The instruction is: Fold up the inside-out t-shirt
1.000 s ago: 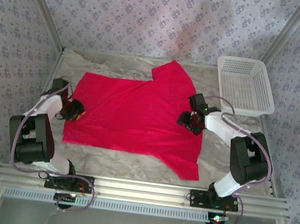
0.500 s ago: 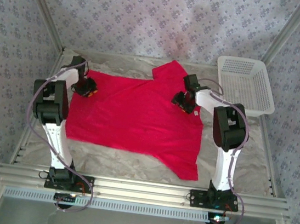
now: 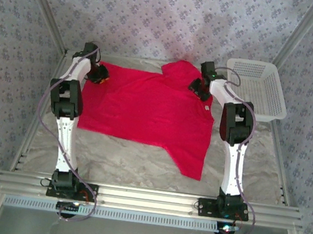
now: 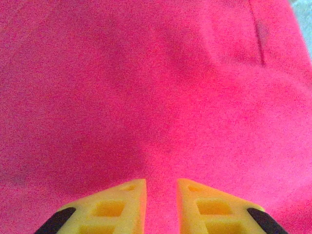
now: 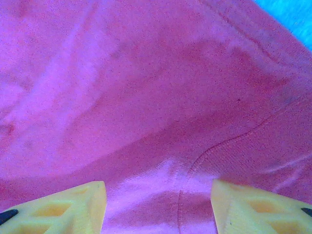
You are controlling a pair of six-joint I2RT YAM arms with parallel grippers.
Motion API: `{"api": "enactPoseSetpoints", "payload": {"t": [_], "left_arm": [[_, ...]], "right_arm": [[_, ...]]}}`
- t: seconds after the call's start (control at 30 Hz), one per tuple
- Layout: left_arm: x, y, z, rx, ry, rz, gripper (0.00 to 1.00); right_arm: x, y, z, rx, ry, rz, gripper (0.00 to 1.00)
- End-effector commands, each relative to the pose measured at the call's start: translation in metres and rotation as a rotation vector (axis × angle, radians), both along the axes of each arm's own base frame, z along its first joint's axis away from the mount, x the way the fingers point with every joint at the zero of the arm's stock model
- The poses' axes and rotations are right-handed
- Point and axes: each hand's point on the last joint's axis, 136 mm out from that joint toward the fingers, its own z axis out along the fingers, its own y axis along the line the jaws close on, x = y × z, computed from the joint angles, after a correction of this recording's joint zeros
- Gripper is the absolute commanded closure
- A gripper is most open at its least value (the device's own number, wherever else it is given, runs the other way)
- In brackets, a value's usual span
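The inside-out t-shirt [image 3: 146,110] lies spread on the table, a bright red cloth with one sleeve pointing to the back and one to the front right. My left gripper [image 3: 98,76] is at the shirt's far left corner. In the left wrist view its yellow fingers [image 4: 122,204] stand a narrow gap apart with red cloth [image 4: 146,73] showing between them. My right gripper [image 3: 198,88] is low over the shirt's far right part by the back sleeve. There its fingers [image 5: 73,204] stand wide apart over a curved seam [image 5: 214,146], and the cloth [image 5: 146,73] lies loose between them.
A white plastic basket [image 3: 255,87] stands at the back right, close to the right arm. Patterned walls close in the back and sides. Bare marbled tabletop [image 3: 138,166] shows in front of the shirt, and a metal rail [image 3: 146,196] holds both arm bases.
Both arms have stretched from mid-table toward the back wall. The shirt has shifted back with them, its front left edge now farther from the rail. The right jaws narrowed slightly.
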Motion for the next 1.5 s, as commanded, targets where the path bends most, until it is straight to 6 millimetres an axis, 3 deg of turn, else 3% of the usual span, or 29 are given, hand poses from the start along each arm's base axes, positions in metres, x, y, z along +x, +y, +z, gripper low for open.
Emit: {"api": "enactPoseSetpoints", "payload": {"t": [0.0, 0.1, 0.17, 0.33, 0.43, 0.73, 0.87, 1.0, 1.1, 1.23, 1.33, 1.47], "left_arm": [[-0.052, 0.016, 0.061, 0.115, 0.034, -0.022, 0.78], [-0.108, 0.037, 0.069, 0.187, 0.071, 0.036, 0.79], [-0.146, 0.054, 0.061, 0.169, 0.104, 0.110, 0.79], [-0.231, 0.089, 0.025, 0.022, 0.176, 0.322, 0.85], [-0.254, 0.100, 0.013, -0.017, 0.172, 0.389, 0.86], [-0.238, 0.093, -0.007, -0.109, 0.152, 0.402, 0.82], [-0.235, 0.091, -0.018, -0.120, 0.160, 0.406, 0.83], [-0.232, 0.089, -0.023, -0.129, 0.169, 0.397, 0.99], [-0.235, 0.090, -0.012, -0.106, 0.154, 0.399, 1.00], [-0.245, 0.091, 0.018, -0.005, 0.100, 0.396, 1.00], [-0.255, 0.083, 0.033, 0.028, 0.064, 0.385, 1.00], [-0.271, 0.075, 0.029, 0.024, 0.060, 0.379, 1.00]], "right_arm": [[-0.016, 0.017, 0.055, 0.010, -0.045, 0.071, 0.39], [-0.041, 0.028, 0.081, 0.016, -0.074, 0.137, 0.39], [-0.063, 0.032, 0.089, 0.007, -0.076, 0.175, 0.39], [-0.125, 0.032, 0.083, -0.020, -0.051, 0.219, 0.39], [-0.148, 0.031, 0.075, 0.006, -0.046, 0.220, 0.39], [-0.192, 0.024, 0.061, -0.008, 0.025, 0.260, 0.38], [-0.233, 0.018, 0.041, -0.016, 0.121, 0.284, 0.38], [-0.279, 0.026, 0.026, -0.029, 0.210, 0.357, 0.40], [-0.312, 0.039, 0.019, -0.066, 0.253, 0.445, 0.47], [-0.345, 0.052, 0.015, -0.183, 0.238, 0.569, 0.52], [-0.358, 0.055, 0.011, -0.282, 0.220, 0.634, 0.49], [-0.365, 0.055, -0.002, -0.365, 0.221, 0.673, 0.47]]}}
